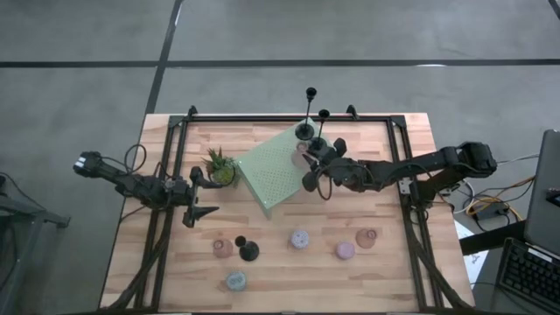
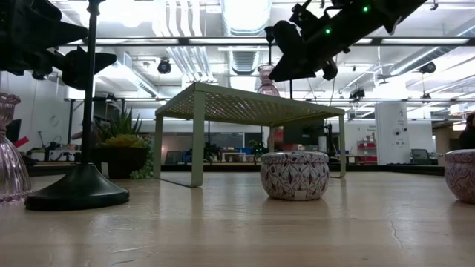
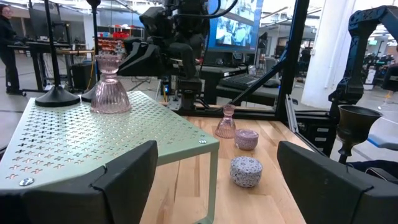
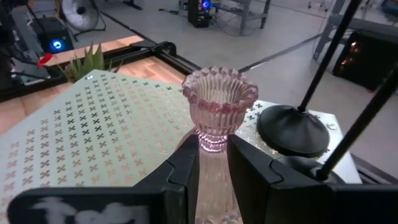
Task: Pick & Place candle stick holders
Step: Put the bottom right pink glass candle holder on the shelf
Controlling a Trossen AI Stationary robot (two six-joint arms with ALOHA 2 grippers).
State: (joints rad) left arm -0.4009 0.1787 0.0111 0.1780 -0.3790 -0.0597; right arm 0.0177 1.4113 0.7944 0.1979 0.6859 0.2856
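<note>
Crowding pink glass cup (image 4: 219, 106), black sticks (image 4: 292, 129) (touching?), perforated stand (image 4: 93, 137)

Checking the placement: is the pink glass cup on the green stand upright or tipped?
Upright: the pink glass cup stands rim-up on the green stand, stem between the right gripper's fingers.

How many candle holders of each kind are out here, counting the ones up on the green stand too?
Black stick holders: 3
Pink glass cups: 3
Round pucks: 3
Total: 9
</note>
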